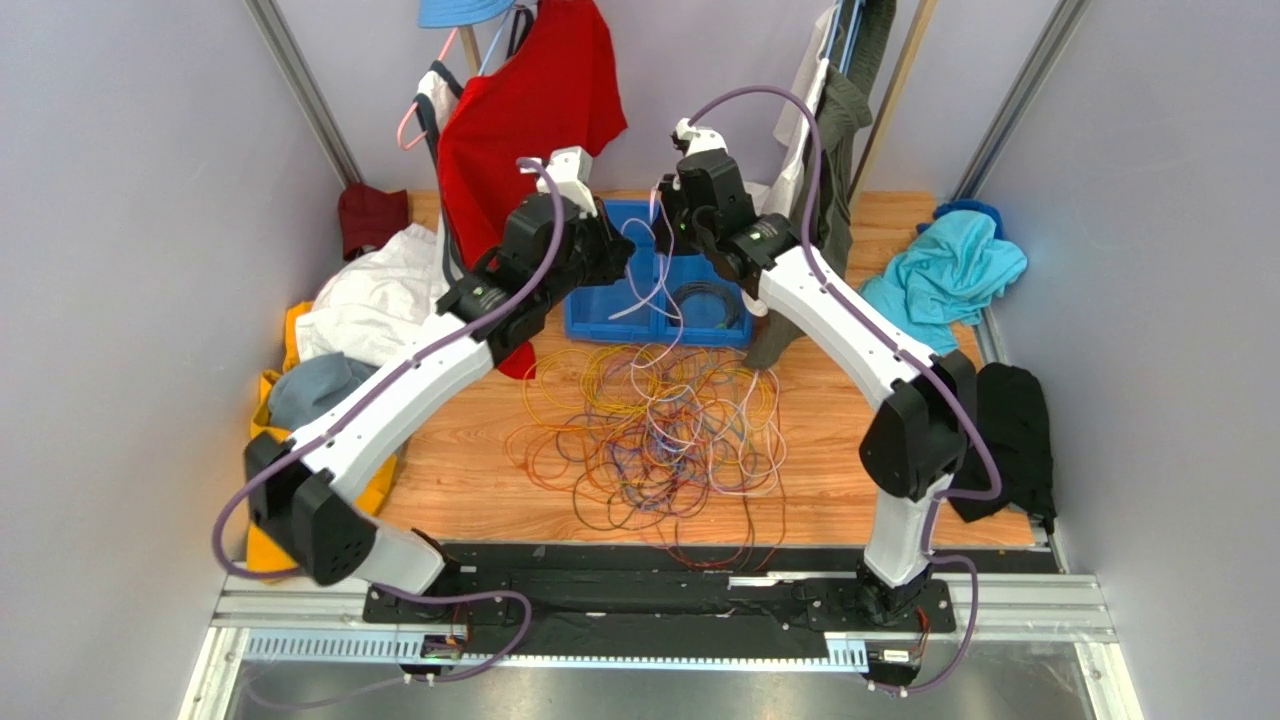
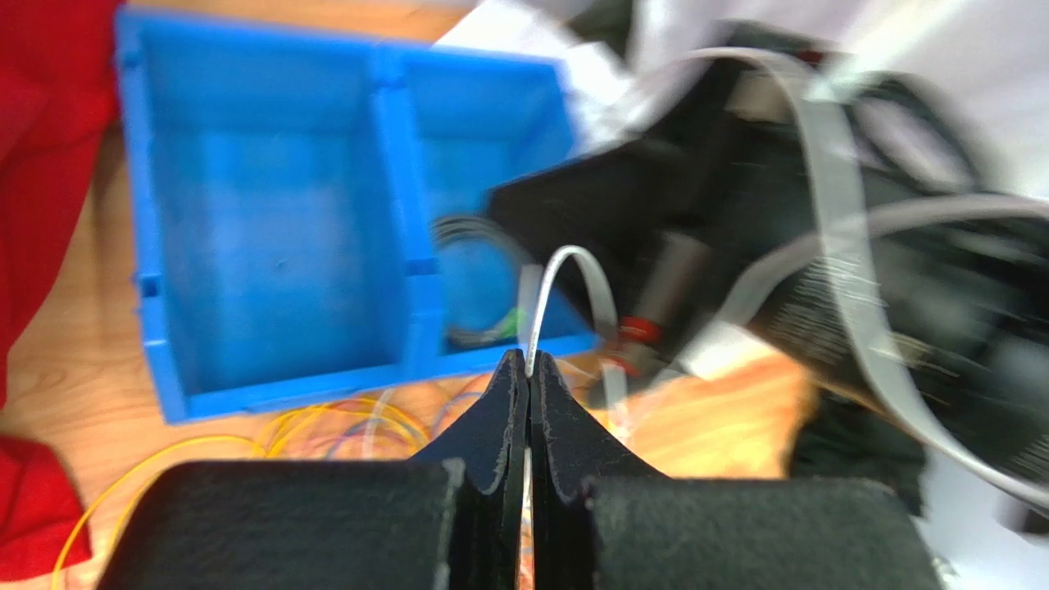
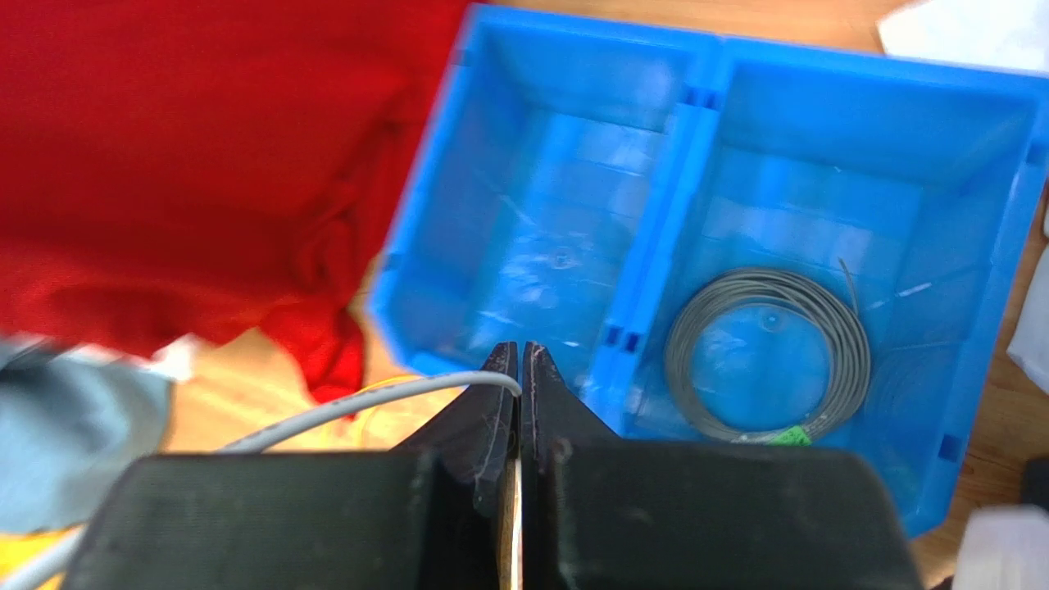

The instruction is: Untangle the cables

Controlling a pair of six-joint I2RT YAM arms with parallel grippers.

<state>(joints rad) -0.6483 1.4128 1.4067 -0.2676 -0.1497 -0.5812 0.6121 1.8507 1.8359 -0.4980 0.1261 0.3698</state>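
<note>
The cables (image 1: 649, 438) lie in a loose tangle of orange, yellow, purple, red and white loops on the wooden table (image 1: 481, 480), in front of the blue bin (image 1: 604, 318). Both grippers hover above the bin, close together. My left gripper (image 1: 612, 249) is shut on a thin white cable (image 2: 569, 256), which arcs up from its tips (image 2: 530, 364). My right gripper (image 1: 672, 210) is shut on a white cable (image 3: 333, 413) that trails off to the left from its tips (image 3: 520, 366). White strands (image 1: 657, 294) hang from the grippers down to the tangle.
The blue bin (image 3: 690, 92) has two compartments; the right one holds a grey coiled ring (image 3: 770, 357). A red shirt (image 1: 526, 113) hangs behind the left arm. Clothes are piled at the left (image 1: 368, 308), with a teal cloth (image 1: 947, 270) and a black item (image 1: 1014, 435) at the right.
</note>
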